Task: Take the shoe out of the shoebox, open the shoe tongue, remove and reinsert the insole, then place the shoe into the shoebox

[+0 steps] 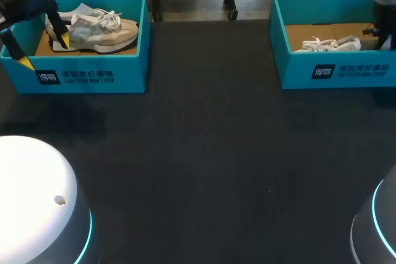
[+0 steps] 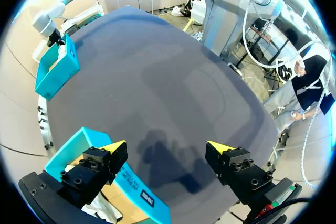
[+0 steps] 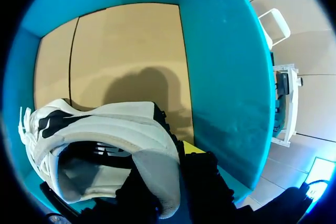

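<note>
Head camera: above and behind me, looking down on the table (image 1: 210, 153), left box (image 1: 93, 72) and right box (image 1: 346, 72). My left wrist camera, over the left box, faces across the table to the far right box. My right one sits inside that box, close on the shoe (image 3: 105, 129).

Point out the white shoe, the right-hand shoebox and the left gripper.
white shoe (image 3: 105, 129): right wrist view, on its white side panel.
right-hand shoebox (image 1: 297, 69): head view, on its teal front wall.
left gripper (image 2: 168, 148): left wrist view, midway between its yellow tips.
</note>
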`<state>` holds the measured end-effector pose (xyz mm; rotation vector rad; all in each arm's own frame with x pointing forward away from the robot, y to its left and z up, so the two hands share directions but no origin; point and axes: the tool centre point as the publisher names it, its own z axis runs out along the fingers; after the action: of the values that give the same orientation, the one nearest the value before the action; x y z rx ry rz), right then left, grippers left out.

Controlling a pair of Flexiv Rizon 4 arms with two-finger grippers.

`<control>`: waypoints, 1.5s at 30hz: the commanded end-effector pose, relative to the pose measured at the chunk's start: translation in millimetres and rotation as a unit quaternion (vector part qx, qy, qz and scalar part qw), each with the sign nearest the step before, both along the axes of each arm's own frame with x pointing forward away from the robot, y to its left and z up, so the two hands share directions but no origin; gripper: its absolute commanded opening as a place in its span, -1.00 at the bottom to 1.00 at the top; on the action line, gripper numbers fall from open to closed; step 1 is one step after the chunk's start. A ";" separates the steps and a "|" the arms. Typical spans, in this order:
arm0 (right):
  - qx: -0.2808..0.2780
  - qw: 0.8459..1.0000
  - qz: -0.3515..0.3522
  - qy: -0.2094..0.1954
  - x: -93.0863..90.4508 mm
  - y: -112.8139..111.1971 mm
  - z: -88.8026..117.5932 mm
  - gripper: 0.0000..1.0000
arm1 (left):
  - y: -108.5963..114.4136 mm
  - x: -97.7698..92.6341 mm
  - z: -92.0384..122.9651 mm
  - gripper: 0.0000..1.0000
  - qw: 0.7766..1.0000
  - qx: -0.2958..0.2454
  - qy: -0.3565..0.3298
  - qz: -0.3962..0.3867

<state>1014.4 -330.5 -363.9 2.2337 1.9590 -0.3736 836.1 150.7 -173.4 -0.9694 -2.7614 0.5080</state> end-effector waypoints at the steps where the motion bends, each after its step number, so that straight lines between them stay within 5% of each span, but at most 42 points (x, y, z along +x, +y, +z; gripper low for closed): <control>1: 0.007 1.000 -0.001 0.006 3.2 -2.5 -4.7 -0.79 | 0.6 -0.1 0.2 1.00 1.000 0.002 -0.001 -0.001; 4: 0.008 1.000 0.000 0.007 2.1 -2.1 -4.8 -0.62 | 0.6 -0.1 0.2 1.00 1.000 0.002 -0.001 -0.001; 12: 0.020 1.000 0.001 0.004 0.7 -4.1 -2.6 -0.58 | 0.6 -0.1 0.2 1.00 1.000 0.002 -0.001 -0.001; 26: 0.039 0.999 0.003 -0.009 -1.8 -8.5 9.8 -0.07 | 0.6 -0.1 0.2 1.00 1.000 0.002 -0.001 -0.001; 35: 0.057 0.998 0.011 -0.022 -1.9 -0.9 30.1 0.53 | 0.6 -0.1 0.2 1.00 1.000 0.002 -0.001 -0.001; 39: 0.062 0.997 0.021 -0.028 -1.8 6.4 36.4 1.00 | 0.6 -0.1 0.2 1.00 1.000 0.002 -0.001 -0.001; 45: 0.064 0.997 0.027 -0.023 1.3 11.5 35.4 1.00 | 0.6 -0.1 0.2 1.00 1.000 0.002 -0.001 -0.001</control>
<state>1016.0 -319.6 -327.6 2.2358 2.0717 -0.1929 836.1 150.7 -173.4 -0.9694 -2.7614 0.5080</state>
